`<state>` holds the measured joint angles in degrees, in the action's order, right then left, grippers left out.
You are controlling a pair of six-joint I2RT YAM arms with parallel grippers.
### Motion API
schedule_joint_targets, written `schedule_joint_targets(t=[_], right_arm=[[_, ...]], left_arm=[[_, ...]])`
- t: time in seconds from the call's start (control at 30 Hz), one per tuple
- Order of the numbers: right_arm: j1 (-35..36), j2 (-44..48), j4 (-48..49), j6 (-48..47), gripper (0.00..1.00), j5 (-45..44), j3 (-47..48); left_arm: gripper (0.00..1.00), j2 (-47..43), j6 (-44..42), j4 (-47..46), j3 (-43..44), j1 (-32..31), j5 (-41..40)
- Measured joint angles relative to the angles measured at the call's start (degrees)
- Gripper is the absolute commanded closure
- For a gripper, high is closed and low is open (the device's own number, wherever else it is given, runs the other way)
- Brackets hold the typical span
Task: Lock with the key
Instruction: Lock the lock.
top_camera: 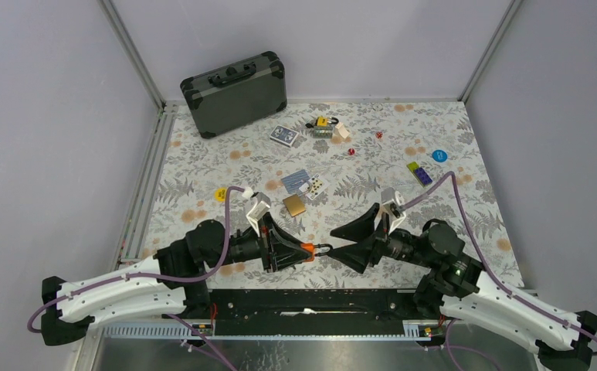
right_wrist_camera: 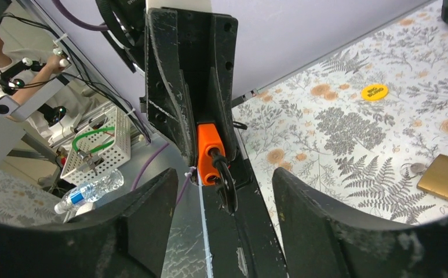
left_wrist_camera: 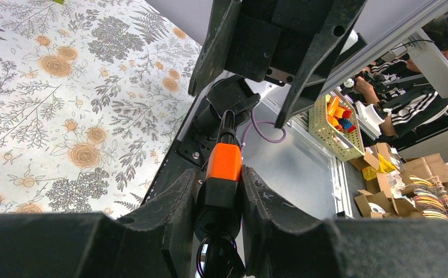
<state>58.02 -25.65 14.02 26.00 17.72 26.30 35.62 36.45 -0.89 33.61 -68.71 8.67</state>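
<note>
My left gripper (top_camera: 299, 253) is shut on an orange padlock (top_camera: 307, 248) and holds it above the table's near edge. The padlock's black shackle (top_camera: 323, 249) points right. In the left wrist view the padlock (left_wrist_camera: 224, 165) sits between my fingers (left_wrist_camera: 169, 202), with a black key head and ring (left_wrist_camera: 218, 255) at its rear end. My right gripper (top_camera: 334, 243) is open and faces the shackle, which lies just at its fingertips. In the right wrist view the padlock (right_wrist_camera: 208, 152) and shackle (right_wrist_camera: 225, 184) sit ahead of the open fingers (right_wrist_camera: 326, 202).
A grey case (top_camera: 235, 93) stands at the back left. A second small padlock (top_camera: 322, 124), card decks (top_camera: 284, 136), a brass padlock (top_camera: 294, 205), a yellow token (top_camera: 221, 194), a blue token (top_camera: 439, 155) and a purple-green block (top_camera: 419, 173) lie on the floral cloth.
</note>
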Motion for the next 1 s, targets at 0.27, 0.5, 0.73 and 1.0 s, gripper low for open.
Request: schedule_joint_targets(t=[0.27,0.5,0.73,1.0], right_arm=[[0.0,-4.1,-0.5,1.3,0.59,2.7,0.5],[0.0,-4.2,0.3,2.3,0.74,3.9,0.5],[0.0,-3.7,2.2,3.1,0.89,4.5,0.1],[0.0,-4.4,2.8,3.4,0.78,5.4,0.1]], left_arm=[[1.0,-1.2,0.2,-2.5,-1.6,0.0,0.5],[1.0,-3.0,0.5,-3.6,-2.6,0.0,0.6],[1.0,-2.8,0.6,-3.6,-2.9,0.0,0.6],[1.0,-2.8,0.6,-3.7,-2.9,0.0,0.9]])
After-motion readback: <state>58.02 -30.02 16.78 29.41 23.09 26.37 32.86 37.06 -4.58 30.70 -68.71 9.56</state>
